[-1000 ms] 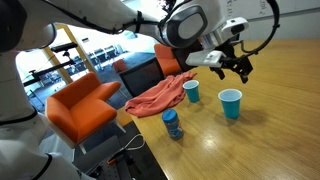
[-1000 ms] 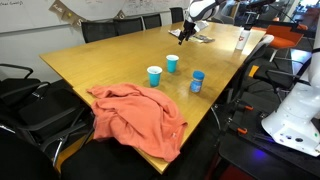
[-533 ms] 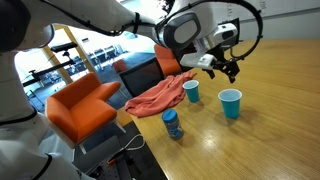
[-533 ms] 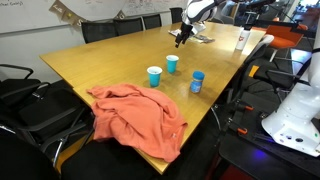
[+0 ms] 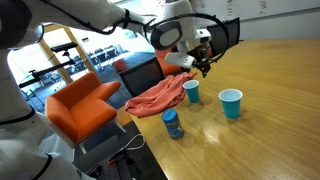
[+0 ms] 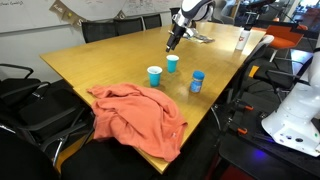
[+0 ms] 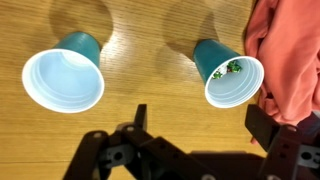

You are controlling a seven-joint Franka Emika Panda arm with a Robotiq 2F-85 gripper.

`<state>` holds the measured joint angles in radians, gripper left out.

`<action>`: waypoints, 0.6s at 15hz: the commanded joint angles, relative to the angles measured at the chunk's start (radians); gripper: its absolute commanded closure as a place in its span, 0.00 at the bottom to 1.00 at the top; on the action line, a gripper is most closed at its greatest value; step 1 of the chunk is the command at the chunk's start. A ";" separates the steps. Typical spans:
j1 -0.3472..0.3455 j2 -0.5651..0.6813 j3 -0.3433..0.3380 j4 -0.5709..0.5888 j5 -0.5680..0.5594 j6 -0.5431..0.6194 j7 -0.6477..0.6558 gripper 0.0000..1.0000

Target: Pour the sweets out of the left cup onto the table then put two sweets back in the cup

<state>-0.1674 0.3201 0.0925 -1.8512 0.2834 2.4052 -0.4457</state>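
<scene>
The left cup (image 7: 231, 72) looks like flimsy, light plastic, sweets (image 7: 229, 69) loose inside. I'd pinch it mid-wall, gently. The tool (image 7: 196, 115) hangs above, spread wide, holding nothing.

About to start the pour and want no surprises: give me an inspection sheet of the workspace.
Surface: wooden table, no sweets on it.
Job's things: left cup upright, sweets inside.
Clutter: second cup, empty; blue bottle; orange cloth beside the left cup.
Gripper: gripper open, above the cups, holding nothing.
Cables: dark cable looping by the wrist.
Surroundings: orange chairs, black office chairs.
</scene>
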 commanded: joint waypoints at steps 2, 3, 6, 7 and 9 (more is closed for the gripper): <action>0.046 -0.007 -0.001 -0.054 -0.039 0.006 -0.002 0.00; 0.054 0.001 0.001 -0.059 -0.044 0.014 -0.005 0.00; 0.081 0.022 0.001 -0.072 -0.084 0.048 0.003 0.00; 0.091 0.032 -0.003 -0.079 -0.106 0.088 0.008 0.00; 0.105 0.054 -0.009 -0.081 -0.150 0.149 0.025 0.00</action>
<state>-0.0842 0.3600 0.0949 -1.9120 0.1873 2.4676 -0.4449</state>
